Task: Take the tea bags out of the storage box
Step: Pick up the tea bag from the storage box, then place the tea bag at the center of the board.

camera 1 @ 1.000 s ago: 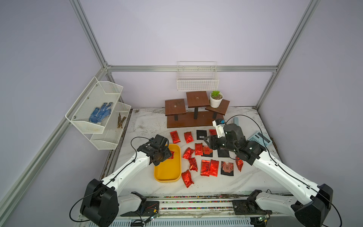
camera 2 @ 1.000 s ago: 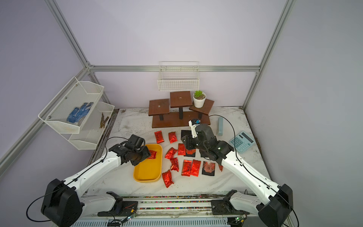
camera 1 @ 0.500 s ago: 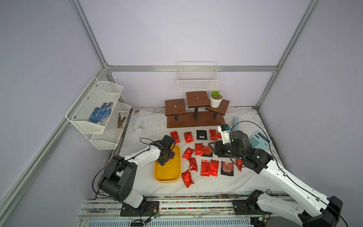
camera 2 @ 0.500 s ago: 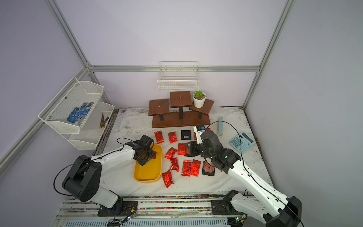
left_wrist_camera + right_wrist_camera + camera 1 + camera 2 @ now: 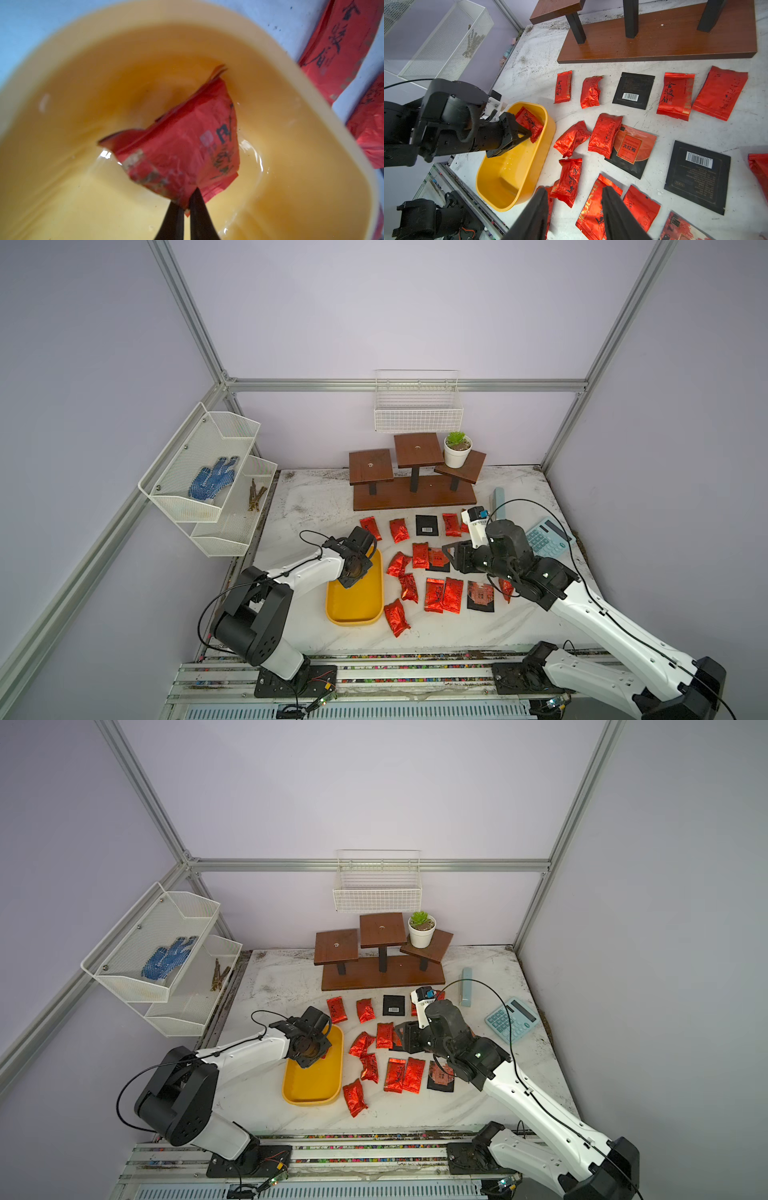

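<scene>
L arm (image 5: 307, 572) angled down, claw (image 5: 187, 200) pinching sachet (image 5: 182, 145) in box (image 5: 83, 197)

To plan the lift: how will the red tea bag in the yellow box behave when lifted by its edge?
Probably floppy: the red tea bag looks crinkled and bent. Likely light: the left end effector, shut on one edge alone, seems enough to tilt it up. Its glossy foil may slip.

The shallow yellow plastic storage box (image 5: 353, 605) sat at lower centre of both top views, one crinkled red foil tea bag (image 5: 529, 122) in its upper end, the other foil and flat black sachets (image 5: 434, 595) spread to its right, and the brown wooden tiered stand (image 5: 413, 497) above them.
</scene>
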Tool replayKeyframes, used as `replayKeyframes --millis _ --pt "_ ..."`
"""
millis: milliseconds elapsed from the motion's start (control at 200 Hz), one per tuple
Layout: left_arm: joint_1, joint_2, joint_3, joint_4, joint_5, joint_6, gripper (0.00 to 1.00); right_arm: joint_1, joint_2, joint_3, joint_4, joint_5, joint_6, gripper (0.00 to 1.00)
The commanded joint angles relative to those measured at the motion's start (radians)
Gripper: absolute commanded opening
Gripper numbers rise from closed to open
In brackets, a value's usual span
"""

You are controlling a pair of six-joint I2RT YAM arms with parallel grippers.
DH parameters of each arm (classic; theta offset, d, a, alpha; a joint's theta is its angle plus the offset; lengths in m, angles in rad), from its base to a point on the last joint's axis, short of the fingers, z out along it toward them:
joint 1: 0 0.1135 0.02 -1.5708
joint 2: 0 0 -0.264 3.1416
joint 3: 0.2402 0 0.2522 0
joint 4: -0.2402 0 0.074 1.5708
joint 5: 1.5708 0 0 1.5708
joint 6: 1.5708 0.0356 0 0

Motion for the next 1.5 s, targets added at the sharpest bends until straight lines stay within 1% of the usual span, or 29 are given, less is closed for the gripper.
replayKeyframes --millis 0,50,55,205,310,365,425,480,520,680,735,765,840,960,1135,1345,1495 --pt "-0.020 -0.086 -0.004 -0.023 -0.011 0.007 0.03 -0.006 0.003 0.005 -0.002 0.019 0.002 0.48" --pt "-0.031 -0.101 -0.004 -0.037 0.001 0.023 0.00 -0.006 0.002 0.008 -0.003 0.019 0.001 0.48" --pt "-0.033 -0.119 -0.004 -0.039 0.002 0.025 0.00 -0.006 0.002 0.008 -0.003 0.019 0.000 0.48" --pt "-0.077 -0.246 -0.013 -0.076 0.071 0.083 0.00 -0.006 -0.004 0.015 -0.013 0.025 -0.006 0.48" --pt "-0.098 -0.336 0.008 -0.117 0.114 0.150 0.00 -0.006 -0.009 0.018 -0.018 0.030 -0.009 0.48" --pt "-0.098 -0.363 0.055 -0.178 0.109 0.204 0.00 -0.007 -0.011 0.019 -0.019 0.029 -0.009 0.48" --pt "-0.090 -0.364 0.140 -0.270 0.064 0.287 0.00 -0.007 -0.008 0.023 -0.021 0.023 -0.007 0.48" --pt "-0.059 -0.346 0.233 -0.349 0.043 0.372 0.00 -0.008 -0.003 0.027 -0.020 0.014 -0.006 0.48" --pt "-0.015 -0.321 0.291 -0.389 0.070 0.434 0.00 -0.007 0.001 0.031 -0.020 0.003 -0.003 0.48" --pt "0.190 -0.185 0.444 -0.445 0.269 0.630 0.00 -0.008 0.002 0.046 -0.034 -0.032 0.007 0.49" --pt "0.227 -0.122 0.501 -0.479 0.283 0.690 0.00 -0.008 -0.007 0.049 -0.042 -0.037 0.011 0.49" --pt "0.242 -0.052 0.532 -0.495 0.286 0.722 0.00 -0.007 -0.013 0.050 -0.047 -0.037 0.013 0.49" --pt "0.273 0.067 0.616 -0.554 0.262 0.779 0.00 -0.008 -0.027 0.049 -0.058 -0.043 0.020 0.49" --pt "0.289 0.237 0.719 -0.599 0.197 0.850 0.00 -0.008 -0.045 0.044 -0.077 -0.058 0.031 0.49" --pt "0.312 0.397 0.821 -0.603 0.153 0.905 0.00 -0.008 -0.072 0.034 -0.110 -0.054 0.036 0.50" --pt "0.326 0.534 0.911 -0.627 0.164 0.966 0.00 -0.009 -0.083 0.023 -0.125 -0.039 0.033 0.50" --pt "0.334 0.585 0.919 -0.642 0.157 0.978 0.00 -0.007 -0.079 0.018 -0.127 -0.033 0.031 0.50"
